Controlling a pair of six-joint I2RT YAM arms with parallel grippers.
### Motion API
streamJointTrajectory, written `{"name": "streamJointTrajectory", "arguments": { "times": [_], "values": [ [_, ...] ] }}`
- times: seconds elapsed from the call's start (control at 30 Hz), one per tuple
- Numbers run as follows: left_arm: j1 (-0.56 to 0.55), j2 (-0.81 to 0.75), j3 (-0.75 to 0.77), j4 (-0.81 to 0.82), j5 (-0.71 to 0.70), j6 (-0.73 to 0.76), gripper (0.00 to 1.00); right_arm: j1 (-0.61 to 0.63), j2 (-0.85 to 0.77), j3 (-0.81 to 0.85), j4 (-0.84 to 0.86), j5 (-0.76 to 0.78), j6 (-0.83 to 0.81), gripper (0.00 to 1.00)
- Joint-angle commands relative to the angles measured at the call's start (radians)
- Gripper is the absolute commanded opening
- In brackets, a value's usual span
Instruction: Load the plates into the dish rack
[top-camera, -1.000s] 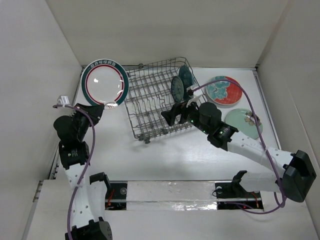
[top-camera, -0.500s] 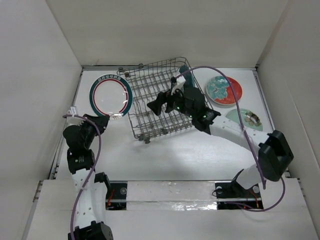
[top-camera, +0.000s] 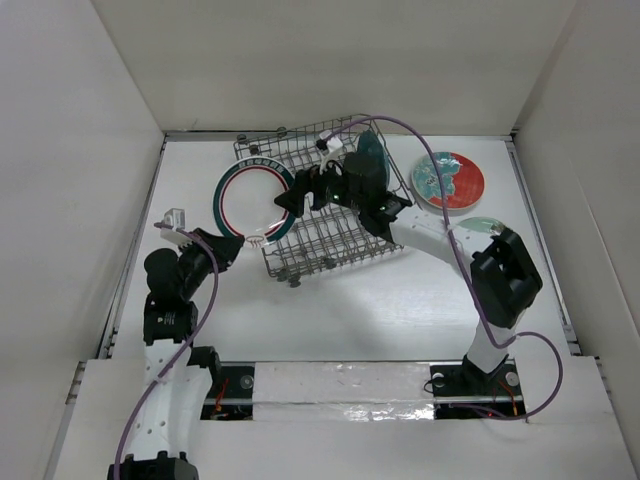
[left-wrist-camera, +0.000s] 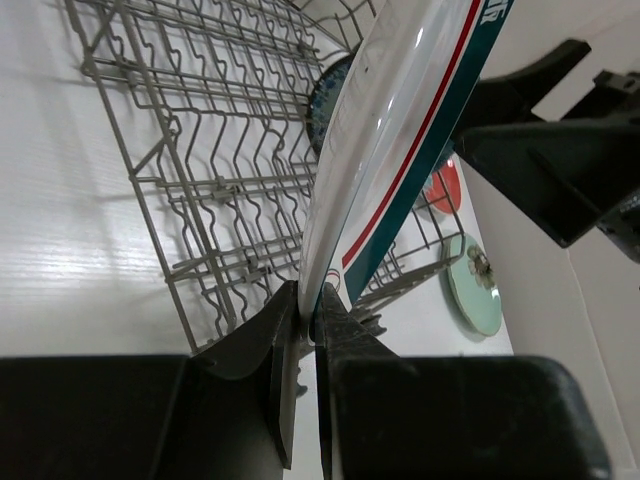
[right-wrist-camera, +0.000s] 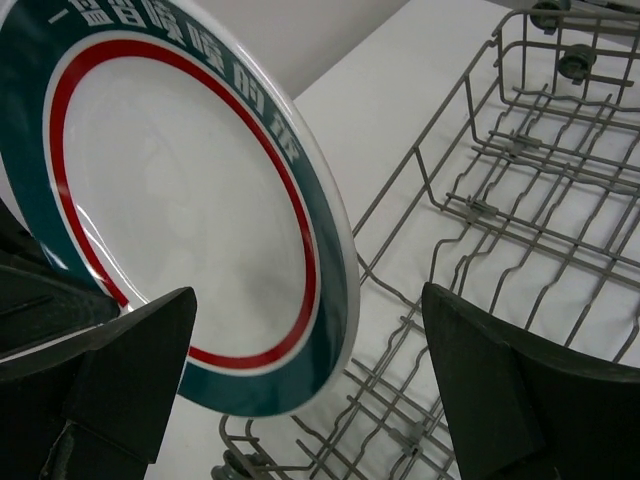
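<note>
My left gripper (top-camera: 243, 240) is shut on the lower rim of the white plate with the teal-red rim band (top-camera: 253, 199), holding it roughly flat, face up, at the left side of the grey wire dish rack (top-camera: 330, 225). The left wrist view shows the jaws (left-wrist-camera: 310, 312) pinching that plate (left-wrist-camera: 400, 130). My right gripper (top-camera: 292, 196) is open over the rack, its jaws straddling the plate's right rim (right-wrist-camera: 170, 200) without touching. The dark teal scalloped plate (top-camera: 370, 160) stands in the rack. The small teal patterned plate (left-wrist-camera: 324, 98) stands in it too.
The half red half teal plate (top-camera: 448, 180) lies flat right of the rack. The pale mint plate (top-camera: 481, 224) lies nearer, partly under my right arm. White walls close in the table on three sides.
My left gripper has carried the white plate rightward from the far left to the rack's left side. My right arm has swung left across the rack to the plate's rim.
</note>
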Motion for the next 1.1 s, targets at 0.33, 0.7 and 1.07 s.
{"name": "streamJointTrajectory", "arguments": {
  "times": [0.33, 0.7, 1.07],
  "values": [
    [-0.073, -0.007, 0.07, 0.047, 0.016, 0.046, 0.0, -0.073, -0.097, -0.154, 0.314, -0.161, 0.113, 0.0],
    [-0.129, -0.073, 0.19, -0.199, 0.016, 0.238, 0.63, -0.083, -0.278, 0.002, -0.147, 0.434, -0.059, 0.0],
    [-0.16, -0.112, 0.224, -0.237, 0.016, 0.29, 0.61, -0.007, -0.002, 0.353, -0.462, 1.099, -0.281, 0.0]
  ]
}}
